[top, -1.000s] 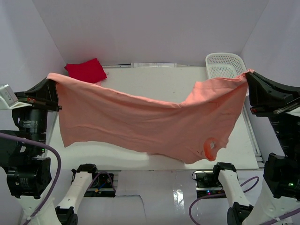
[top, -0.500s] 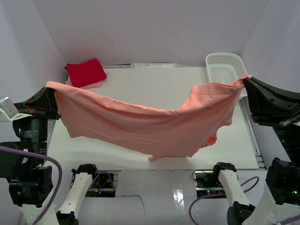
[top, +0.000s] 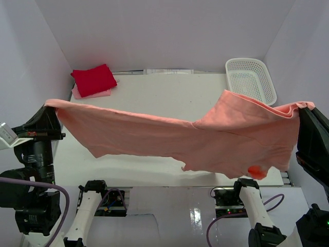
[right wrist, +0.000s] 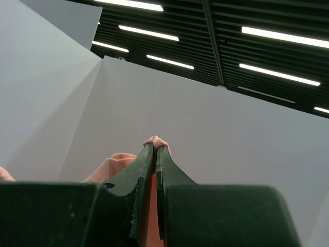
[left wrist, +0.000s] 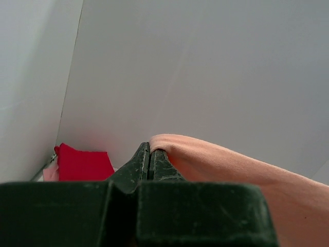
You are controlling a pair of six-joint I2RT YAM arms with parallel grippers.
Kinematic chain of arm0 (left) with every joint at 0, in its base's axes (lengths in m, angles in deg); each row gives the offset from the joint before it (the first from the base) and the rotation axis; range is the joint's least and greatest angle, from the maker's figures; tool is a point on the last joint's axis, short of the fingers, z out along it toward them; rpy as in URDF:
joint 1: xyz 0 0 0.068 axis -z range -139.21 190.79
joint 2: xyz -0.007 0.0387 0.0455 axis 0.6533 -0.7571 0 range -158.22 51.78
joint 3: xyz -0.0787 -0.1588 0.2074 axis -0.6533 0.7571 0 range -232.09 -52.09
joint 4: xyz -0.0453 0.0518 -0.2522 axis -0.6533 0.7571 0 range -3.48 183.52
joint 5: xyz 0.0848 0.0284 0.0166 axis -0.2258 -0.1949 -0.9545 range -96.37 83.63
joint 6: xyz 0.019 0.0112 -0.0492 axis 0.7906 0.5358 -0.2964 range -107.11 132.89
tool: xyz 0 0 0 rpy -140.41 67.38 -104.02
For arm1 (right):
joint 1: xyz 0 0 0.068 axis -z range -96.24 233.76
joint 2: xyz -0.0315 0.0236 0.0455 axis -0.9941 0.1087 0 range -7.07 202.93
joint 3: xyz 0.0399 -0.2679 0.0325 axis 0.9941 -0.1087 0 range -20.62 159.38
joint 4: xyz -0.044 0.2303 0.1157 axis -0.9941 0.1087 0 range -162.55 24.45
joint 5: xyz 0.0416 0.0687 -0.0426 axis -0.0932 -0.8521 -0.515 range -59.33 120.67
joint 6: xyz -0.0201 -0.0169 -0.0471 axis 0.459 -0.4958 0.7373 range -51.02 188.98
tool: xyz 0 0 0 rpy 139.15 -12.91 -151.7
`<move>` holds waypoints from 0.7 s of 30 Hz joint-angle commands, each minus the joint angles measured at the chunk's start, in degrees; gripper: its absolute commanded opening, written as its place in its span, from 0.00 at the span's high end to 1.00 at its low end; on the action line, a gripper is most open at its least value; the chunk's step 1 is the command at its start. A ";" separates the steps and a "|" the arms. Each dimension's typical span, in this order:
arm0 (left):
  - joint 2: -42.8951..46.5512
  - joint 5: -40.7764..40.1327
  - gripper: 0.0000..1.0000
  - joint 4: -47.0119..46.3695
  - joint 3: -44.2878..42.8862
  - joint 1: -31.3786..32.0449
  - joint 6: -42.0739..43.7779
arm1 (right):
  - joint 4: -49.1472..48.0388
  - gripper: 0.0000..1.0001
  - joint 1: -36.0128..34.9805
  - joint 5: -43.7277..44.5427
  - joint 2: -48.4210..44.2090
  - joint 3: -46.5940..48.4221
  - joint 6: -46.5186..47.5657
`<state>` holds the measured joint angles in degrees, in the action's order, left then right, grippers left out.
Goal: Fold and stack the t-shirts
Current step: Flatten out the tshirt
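– While it hangs there, where's the salmon shirt?
– Stretched in the air over the table, sagging mid-span. The left gripper is pinched on one corner, the right gripper on the other.
– And the rest?
– Red shirt folded atop the pale pink shirt, far-left corner.

Count for your record: you have three t-shirts in view. That is one salmon-pink t-shirt, one bright red t-shirt and one pale pink t-shirt, of which you see only an edge. Baskets: one, the white lattice basket. Tables: one, the white table. Grippers: you can count two, the left gripper and the right gripper.
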<state>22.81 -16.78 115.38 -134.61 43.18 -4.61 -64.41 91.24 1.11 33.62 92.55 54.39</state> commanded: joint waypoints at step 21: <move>5.15 -5.50 1.00 2.69 13.61 0.16 -4.83 | -10.07 0.92 1.04 -2.78 -5.18 -20.88 -6.94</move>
<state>28.28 -20.82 118.72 -121.80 43.25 -8.61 -70.20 92.01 -1.58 28.76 72.50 48.33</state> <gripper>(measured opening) 0.020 0.087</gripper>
